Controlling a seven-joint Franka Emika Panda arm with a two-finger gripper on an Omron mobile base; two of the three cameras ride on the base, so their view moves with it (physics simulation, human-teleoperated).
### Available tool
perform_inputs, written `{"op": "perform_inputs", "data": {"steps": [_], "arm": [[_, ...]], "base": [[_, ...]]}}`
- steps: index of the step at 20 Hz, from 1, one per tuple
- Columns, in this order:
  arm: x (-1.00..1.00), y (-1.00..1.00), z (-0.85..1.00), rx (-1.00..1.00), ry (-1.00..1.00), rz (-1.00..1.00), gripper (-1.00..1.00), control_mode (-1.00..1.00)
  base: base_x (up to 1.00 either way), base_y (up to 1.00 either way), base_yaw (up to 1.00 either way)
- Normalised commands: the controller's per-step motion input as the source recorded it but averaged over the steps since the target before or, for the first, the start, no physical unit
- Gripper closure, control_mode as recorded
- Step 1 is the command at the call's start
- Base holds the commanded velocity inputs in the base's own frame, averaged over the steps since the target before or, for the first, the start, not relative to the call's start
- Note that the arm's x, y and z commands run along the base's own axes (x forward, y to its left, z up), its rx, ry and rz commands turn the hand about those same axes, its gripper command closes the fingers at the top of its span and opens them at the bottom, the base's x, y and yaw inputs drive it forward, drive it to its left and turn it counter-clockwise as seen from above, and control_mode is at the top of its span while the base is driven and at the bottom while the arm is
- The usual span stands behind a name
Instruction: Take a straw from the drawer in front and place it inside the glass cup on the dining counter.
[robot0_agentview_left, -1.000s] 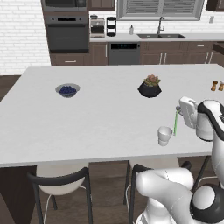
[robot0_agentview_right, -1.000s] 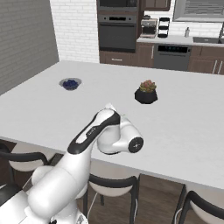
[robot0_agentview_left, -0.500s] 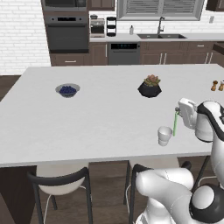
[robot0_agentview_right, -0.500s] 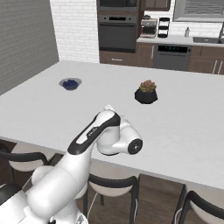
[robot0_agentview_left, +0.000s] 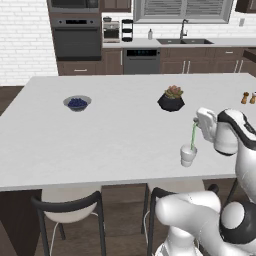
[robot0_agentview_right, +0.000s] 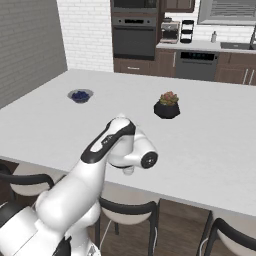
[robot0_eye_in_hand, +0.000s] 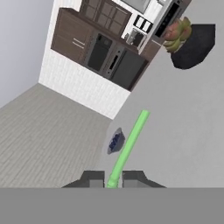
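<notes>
I have the gripper (robot0_eye_in_hand: 113, 178) with its jaws clamped on the straw (robot0_agentview_left: 192, 135), pinching it near one end; in the hand view the green shaft runs straight out from between the two dark tips. From the left base view the straw stands close to upright, slightly tilted, its lower end down at the mouth of the glass cup (robot0_agentview_left: 188, 155), upper end up at the hand. Can't tell if the tip is touching the bottom of the cup or just inside the rim. The cup sits upright on the dining counter (robot0_agentview_left: 115, 135), near the front edge of the white surface on my right side. Grey bowl (robot0_agentview_left: 77, 103) with blue contents sits well apart to the left, also visible in the hand view past the straw. Black plant pot (robot0_agentview_left: 171, 101) with its small succulent stands further back from the cup, toward the middle of the surface. Two small shakers (robot0_agentview_left: 248, 97) at the far right edge. In the right base view my own arm blocks the cup and straw. Dark chairs (robot0_agentview_left: 70, 207) tucked under the near edge. Wall oven (robot0_agentview_left: 77, 36) and sink counter behind.
</notes>
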Motion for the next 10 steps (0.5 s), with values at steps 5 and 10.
{"op": "perform_inputs", "data": {"steps": [5,10], "arm": [[0.49,0.00,-0.10,0.00,0.00,0.00,1.00,-1.00],[0.06,-0.01,-0.20,0.00,0.00,0.00,1.00,-1.00]], "base": [[0.00,0.00,0.00],[0.00,0.00,0.00]]}}
